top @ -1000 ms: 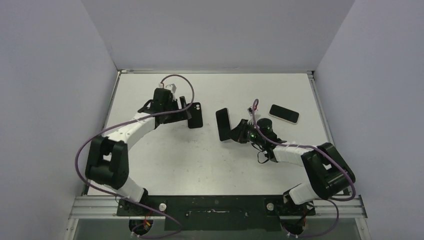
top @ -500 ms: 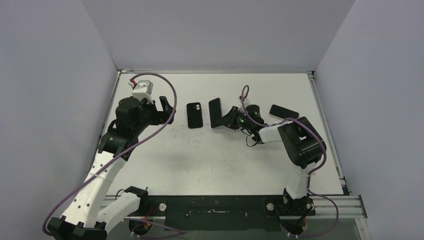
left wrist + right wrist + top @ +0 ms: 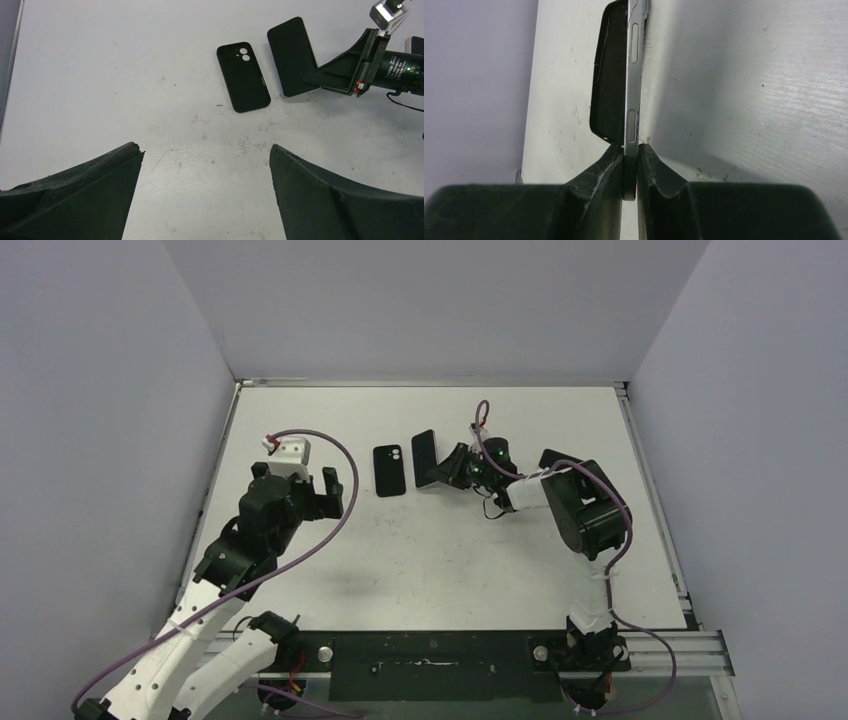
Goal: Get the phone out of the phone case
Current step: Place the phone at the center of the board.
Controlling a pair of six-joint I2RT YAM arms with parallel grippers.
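- Right gripper is clamped on the phone. The wrist view shows both fingers pinching the thin end of the phone's metal side edge.
- Phone is out of the case and held tilted up on its long side, near the middle of the table's far edge. Can't tell whether its lower edge touches the surface.
- Phone case lies flat and empty, camera cutout toward the far edge. It sits just beside the phone on the left with a narrow gap between them.
- Left gripper is spread wide with nothing between its fingers. It hovers over the left half of the table, well apart from the case.
- Second dark phone lies toward the far right corner, partly hidden behind the right arm.
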